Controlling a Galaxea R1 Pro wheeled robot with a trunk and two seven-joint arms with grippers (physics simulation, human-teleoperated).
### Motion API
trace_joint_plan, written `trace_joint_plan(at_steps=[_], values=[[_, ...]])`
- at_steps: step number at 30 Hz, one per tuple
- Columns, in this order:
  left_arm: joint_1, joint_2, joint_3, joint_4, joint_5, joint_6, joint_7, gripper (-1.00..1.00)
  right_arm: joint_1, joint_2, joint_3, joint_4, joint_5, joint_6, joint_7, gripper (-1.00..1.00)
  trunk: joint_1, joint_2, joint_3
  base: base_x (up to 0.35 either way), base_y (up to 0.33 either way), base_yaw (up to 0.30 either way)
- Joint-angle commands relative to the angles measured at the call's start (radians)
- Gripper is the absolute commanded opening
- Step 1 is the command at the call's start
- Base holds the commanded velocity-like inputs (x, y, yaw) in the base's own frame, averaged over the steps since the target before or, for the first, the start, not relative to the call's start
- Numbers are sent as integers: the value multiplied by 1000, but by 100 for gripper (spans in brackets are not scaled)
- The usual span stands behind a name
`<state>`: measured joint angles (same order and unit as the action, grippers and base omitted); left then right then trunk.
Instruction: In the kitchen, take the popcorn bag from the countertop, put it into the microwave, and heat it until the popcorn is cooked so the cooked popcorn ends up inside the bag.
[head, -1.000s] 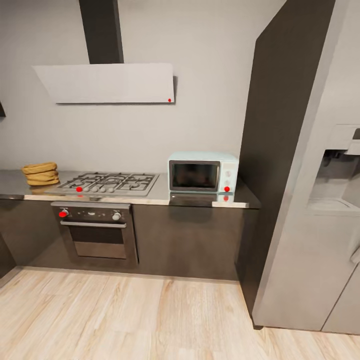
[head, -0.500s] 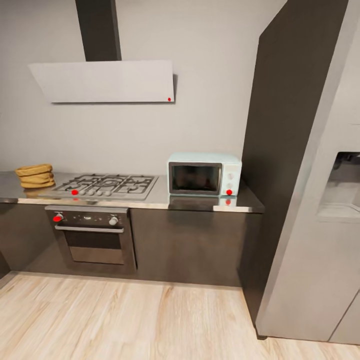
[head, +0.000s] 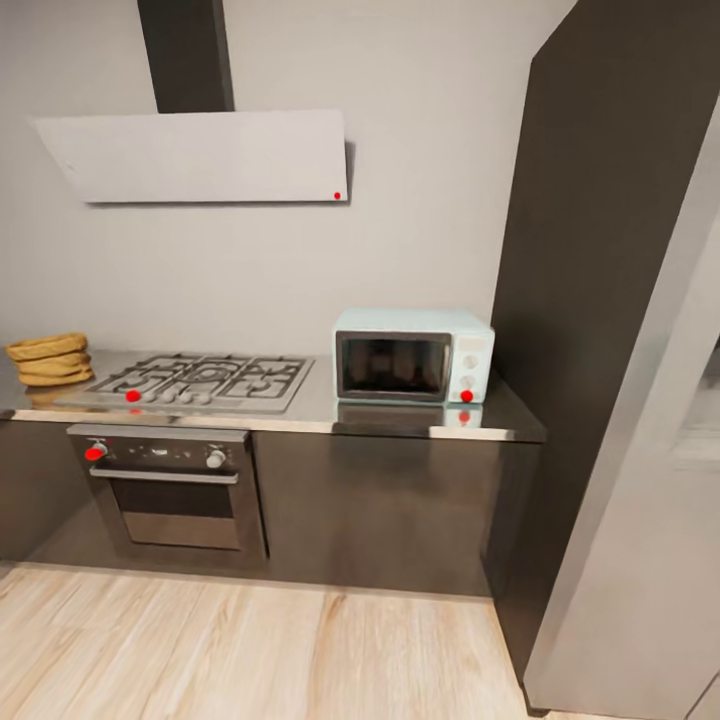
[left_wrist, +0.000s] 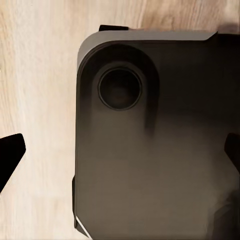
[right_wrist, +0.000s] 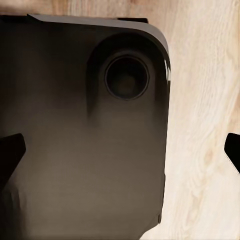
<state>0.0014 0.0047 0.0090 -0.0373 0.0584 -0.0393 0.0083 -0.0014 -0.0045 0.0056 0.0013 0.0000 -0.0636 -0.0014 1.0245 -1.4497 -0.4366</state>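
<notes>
From my head camera the popcorn bag (head: 48, 359) sits far out at nine o'clock, squat and tan with its rolled folds, resting on the countertop (head: 320, 405) just beside the gas hob (head: 195, 381). The microwave (head: 413, 355) stands well apart from it, a little toward three o'clock of centre, its dark glass door closed and a red dot low on its white control panel. Under the hob is the built-in oven (head: 170, 485), at about seven o'clock, with a steel handle across its front. The pale extractor hood (head: 200, 157) hangs at eleven o'clock, and a tall dark cabinet panel (head: 600, 300) fills the three o'clock side.

My left gripper (left_wrist: 120, 155) hangs over my own dark base (left_wrist: 155, 140) and the pale wooden floor (left_wrist: 40, 75); its two fingertips sit at opposite edges, spread wide with nothing between them. My right gripper (right_wrist: 120, 152) is likewise spread wide and holding nothing. The round recess in the base is dim, and it may be a socket.
</notes>
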Motion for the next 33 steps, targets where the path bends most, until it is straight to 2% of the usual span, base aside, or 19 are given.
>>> trace_joint_plan(at_steps=[1, 22, 33], values=[[0, 0, 0, -1, 6, -1, 1, 100, 0, 0, 1, 0, 0, -3, 0, 100, 0, 0, -1, 245, 0, 0], [0, 0, 0, 0, 6, -2, 1, 100, 0, 0, 1, 0, 0, -4, 0, 100, 0, 0, -1, 242, 0, 0], [0, 0, 0, -1, 6, -2, 1, 100, 0, 3, -2, 0, 0, -4, 0, 100, 0, 0, -1, 13, 0, -146]])
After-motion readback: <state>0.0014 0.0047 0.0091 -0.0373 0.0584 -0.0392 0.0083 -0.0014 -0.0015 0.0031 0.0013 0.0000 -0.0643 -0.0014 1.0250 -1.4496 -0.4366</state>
